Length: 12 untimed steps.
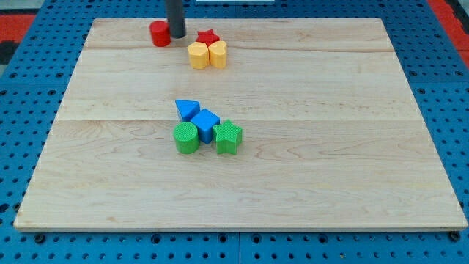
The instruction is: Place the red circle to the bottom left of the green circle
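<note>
My tip (178, 35) touches the red circle (160, 34) at upper left, its right side; no jaws here; green circle (186, 138) sits centre, beside blue cube (206, 123); surface (330, 161) between lies open.

Single view, high front angle, looking down across whole wooden board (293, 176), moderately near

red star (208, 36), two yellow blocks (207, 54), blue triangle (187, 109), blue cube (206, 123), green star (228, 136)

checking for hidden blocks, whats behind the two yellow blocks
A red star sits just behind the yellow blocks, toward the view's top. Its lower part is covered by them. My tip stands to its left, beside the red circle.
</note>
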Available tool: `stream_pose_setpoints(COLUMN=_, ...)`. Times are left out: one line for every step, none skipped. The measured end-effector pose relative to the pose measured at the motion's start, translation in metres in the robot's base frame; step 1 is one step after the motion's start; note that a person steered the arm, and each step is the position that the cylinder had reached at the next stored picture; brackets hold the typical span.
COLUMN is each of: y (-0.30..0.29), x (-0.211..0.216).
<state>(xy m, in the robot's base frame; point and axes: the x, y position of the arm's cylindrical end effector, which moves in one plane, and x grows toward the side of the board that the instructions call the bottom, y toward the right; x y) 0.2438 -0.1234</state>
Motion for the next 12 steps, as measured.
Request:
stream_pose_setpoints(y=-0.025, x=-0.005)
stream_pose_setpoints(y=-0.025, x=-0.027)
stream_pose_setpoints(y=-0.057, x=-0.033)
stream_pose_setpoints(y=-0.111, x=-0.031)
stream_pose_setpoints(y=-0.141, x=0.000)
stream_pose_setpoints(y=-0.136, x=0.043)
stream_pose_setpoints(y=-0.129, x=0.091)
stream_pose_setpoints(y=-0.095, x=0.137)
stream_pose_setpoints(y=-0.064, x=0.175)
stream_pose_setpoints(y=-0.111, x=0.186)
stream_pose_setpoints(y=-0.130, x=0.205)
stream_pose_setpoints(y=-0.134, x=0.215)
